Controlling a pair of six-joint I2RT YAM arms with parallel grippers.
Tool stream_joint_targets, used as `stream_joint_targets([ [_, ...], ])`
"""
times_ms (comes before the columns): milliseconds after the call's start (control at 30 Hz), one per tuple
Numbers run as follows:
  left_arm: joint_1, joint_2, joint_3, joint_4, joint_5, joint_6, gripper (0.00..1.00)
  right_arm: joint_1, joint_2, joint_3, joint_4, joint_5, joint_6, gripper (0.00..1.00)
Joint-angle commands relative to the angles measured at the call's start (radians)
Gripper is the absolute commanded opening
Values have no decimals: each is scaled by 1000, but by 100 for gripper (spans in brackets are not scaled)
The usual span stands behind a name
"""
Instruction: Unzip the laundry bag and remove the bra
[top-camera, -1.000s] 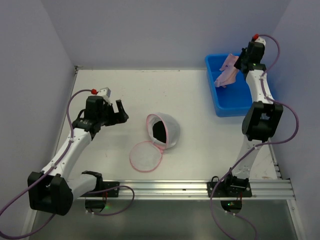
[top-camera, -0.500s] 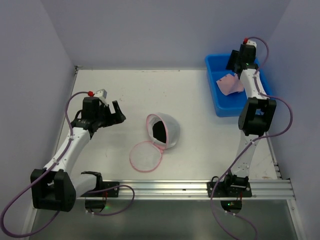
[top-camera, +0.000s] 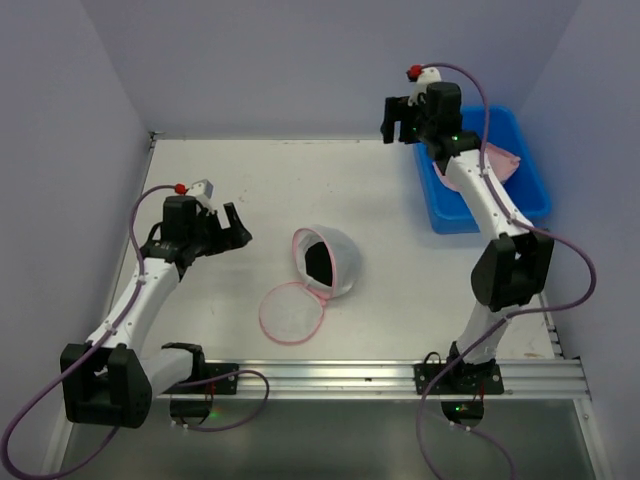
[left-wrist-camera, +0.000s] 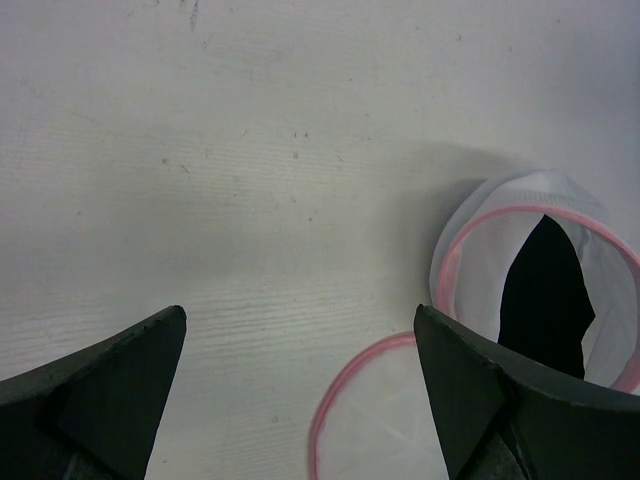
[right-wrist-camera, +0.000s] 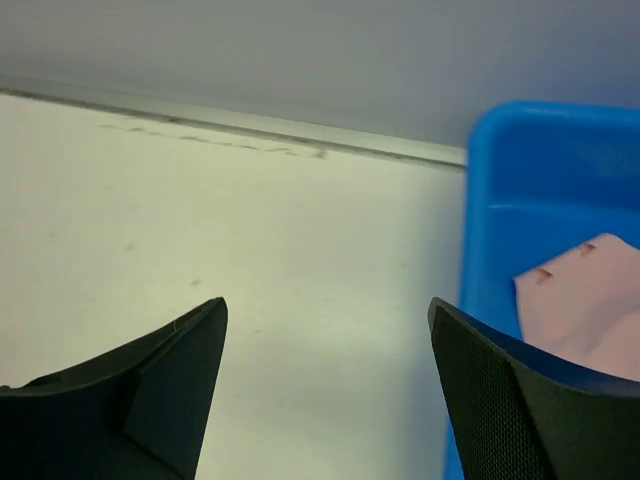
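Observation:
The laundry bag (top-camera: 330, 262) lies unzipped mid-table, a white mesh dome with pink trim and a black item inside. Its round lid flap (top-camera: 291, 313) lies flat in front of it. In the left wrist view the laundry bag (left-wrist-camera: 612, 300) and the lid flap (left-wrist-camera: 385, 430) show at the lower right. The pale pink bra (top-camera: 500, 160) rests in the blue bin (top-camera: 460, 218); the bra (right-wrist-camera: 590, 300) also shows at the right wrist view's edge. My left gripper (top-camera: 240, 225) (left-wrist-camera: 300, 312) hangs open left of the bag, holding nothing. My right gripper (top-camera: 392, 120) (right-wrist-camera: 327, 302) is open and holds nothing, over the table just left of the bin.
The blue bin (right-wrist-camera: 540, 150) sits at the back right corner against the wall. Purple walls close in the table at the back and both sides. A metal rail (top-camera: 380, 375) with the arm bases runs along the near edge.
My right gripper opened and let the bra drop into the blue bin, then swung left out of the bin to the back of the table. The left arm barely moved.

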Motion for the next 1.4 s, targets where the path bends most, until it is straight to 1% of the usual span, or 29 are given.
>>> stream_joint_targets([
  [0,15,-27,-8,36,41,8,100,158,-210,-141,18,-70,-25,83],
  [33,16,-29,-11,39,47,6,100,197,-237,-186,32,-59,-22,83],
  [67,16,-32,-11,43,52,6,100,274,-260,-262,51,-56,-10,83],
  [133,18,-33,-14,46,63,5,100,352,-315,-333,76,-30,7,83],
  [167,18,-35,-16,47,67,5,100,426,-328,-391,93,-19,22,83],
  [233,18,-33,-19,50,76,3,100,496,-343,-437,104,-6,33,82],
  [267,18,-33,-19,50,78,3,100,557,-345,-476,111,14,48,82],
  [367,18,-35,-20,50,78,3,100,649,-323,-536,116,34,59,77],
  [467,18,-36,-22,49,78,1,100,688,-288,-573,119,30,74,70],
  [500,18,-36,-23,50,78,1,100,695,-279,-592,122,27,82,65],
  [567,18,-36,-25,53,83,0,100,696,-256,-619,136,30,99,59],
  [600,18,-35,-25,55,86,0,100,696,-249,-625,136,40,101,54],
  [700,18,-30,-26,56,96,0,100,694,-211,-640,133,48,98,50],
  [833,19,-32,-25,56,90,0,100,682,-142,-631,102,50,82,47],
  [967,19,-32,-34,69,101,-2,100,665,-128,-649,101,50,101,51],
  [1000,19,-27,-34,70,107,-2,100,665,-127,-649,99,66,101,54],
  [1067,19,-14,-36,75,144,-2,100,665,-110,-645,82,79,101,58],
  [1100,18,-9,-37,79,174,-2,100,665,-104,-646,79,82,101,63],
  [1167,16,6,-43,99,205,-12,100,665,-90,-646,69,93,101,68],
  [1200,15,14,-46,104,236,-18,100,665,-85,-648,65,94,101,69],
  [1267,-1,39,-49,116,254,-41,100,666,-75,-649,56,88,94,71],
  [1300,-11,45,-49,119,256,-51,100,666,-73,-651,55,58,93,72],
  [1367,-63,56,-54,144,242,-92,100,668,-72,-660,56,16,78,76],
])
